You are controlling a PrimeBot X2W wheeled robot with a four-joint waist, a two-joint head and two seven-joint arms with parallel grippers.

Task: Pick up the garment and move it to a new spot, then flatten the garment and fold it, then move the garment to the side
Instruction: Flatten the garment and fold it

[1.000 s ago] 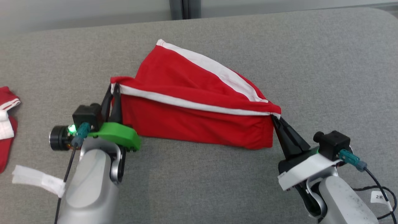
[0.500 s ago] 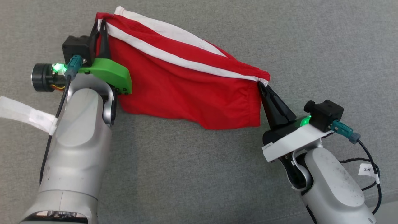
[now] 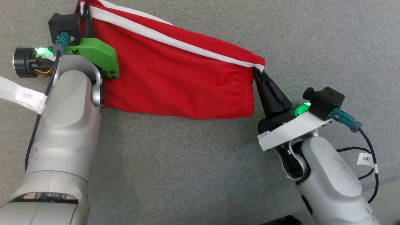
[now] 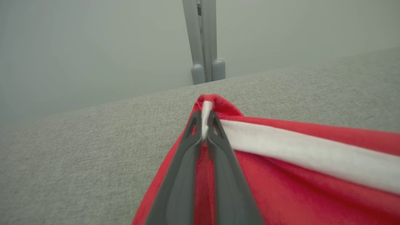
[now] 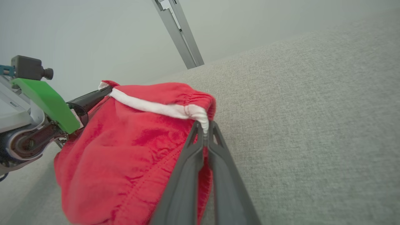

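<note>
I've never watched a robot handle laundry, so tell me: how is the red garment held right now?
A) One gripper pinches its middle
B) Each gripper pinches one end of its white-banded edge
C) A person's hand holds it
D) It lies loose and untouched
B: the left gripper and the right gripper are each shut on one end of the red garment's white band.

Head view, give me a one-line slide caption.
The left gripper and right gripper pinch opposite white-trimmed corners of the red garment, holding it stretched over the grey surface.
</note>
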